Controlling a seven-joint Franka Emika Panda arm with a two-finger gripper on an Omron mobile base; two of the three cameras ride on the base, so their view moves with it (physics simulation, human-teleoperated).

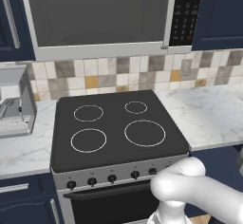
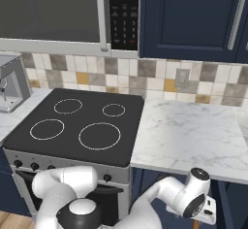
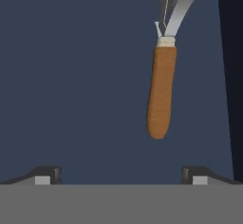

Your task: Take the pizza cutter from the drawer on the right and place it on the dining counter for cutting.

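The pizza cutter (image 3: 161, 92) lies on the navy floor of the drawer (image 3: 71, 76). Its stubby brown wooden handle points toward me, and a silver metal fork and blade run off the top edge. My gripper (image 3: 121, 176) hovers above it, open, its two dark fingertips (image 3: 46, 174) set wide apart with nothing between them. The handle's end sits a little beyond the right fingertip. In the right base view my hand (image 2: 203, 207) hangs low, under the front edge of the marble worktop (image 2: 189, 131). The dining counter is out of view.
A black stove top (image 1: 116, 126) with four rings stands left of the worktop, with oven knobs (image 1: 111, 178) along its front. A microwave (image 1: 99, 14) and navy wall cabinets (image 2: 193, 14) hang above. A grey appliance (image 1: 14, 104) sits at the far left.
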